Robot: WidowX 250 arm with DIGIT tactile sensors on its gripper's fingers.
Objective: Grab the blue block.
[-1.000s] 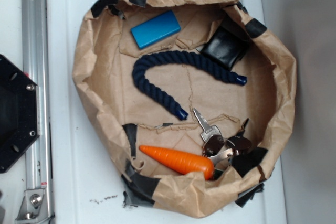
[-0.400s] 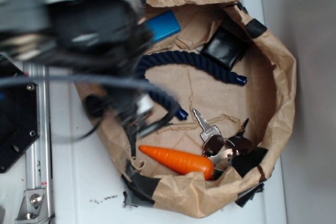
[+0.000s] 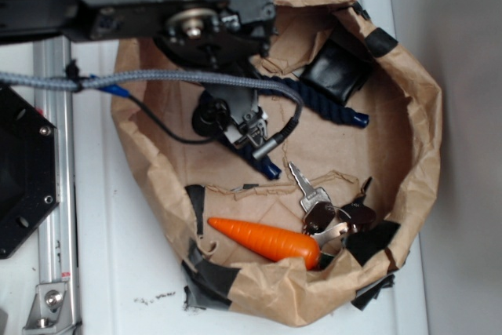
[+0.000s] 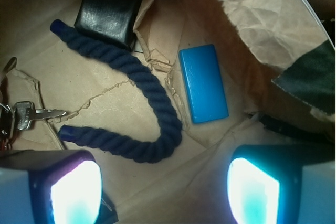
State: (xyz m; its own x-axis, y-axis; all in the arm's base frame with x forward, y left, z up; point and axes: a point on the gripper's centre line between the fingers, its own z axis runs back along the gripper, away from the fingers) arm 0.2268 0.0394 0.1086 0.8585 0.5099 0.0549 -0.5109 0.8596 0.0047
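The blue block (image 4: pixel 203 83) is a sky-blue flat rectangle lying on the brown paper floor of the bag, seen in the wrist view right of the rope's bend. In the exterior view the arm hides it. My gripper (image 4: pixel 165 192) is open and empty. Its two fingertips (image 4: pixel 76 192) stand wide apart at the bottom of the wrist view, above bare paper, short of the block. In the exterior view the gripper (image 3: pixel 245 132) hangs over the left part of the bag.
A dark navy rope (image 4: pixel 152 103) curves beside the block; it also shows in the exterior view (image 3: pixel 333 105). A black wallet (image 3: pixel 337 70) lies at the back. Keys (image 3: pixel 323 203) and an orange carrot (image 3: pixel 265 238) lie at the front. The crumpled paper bag wall (image 3: pixel 423 139) rings everything.
The arm has swung in from the left over the bag and now covers the blue block in the exterior view. Nothing in the bag has moved.
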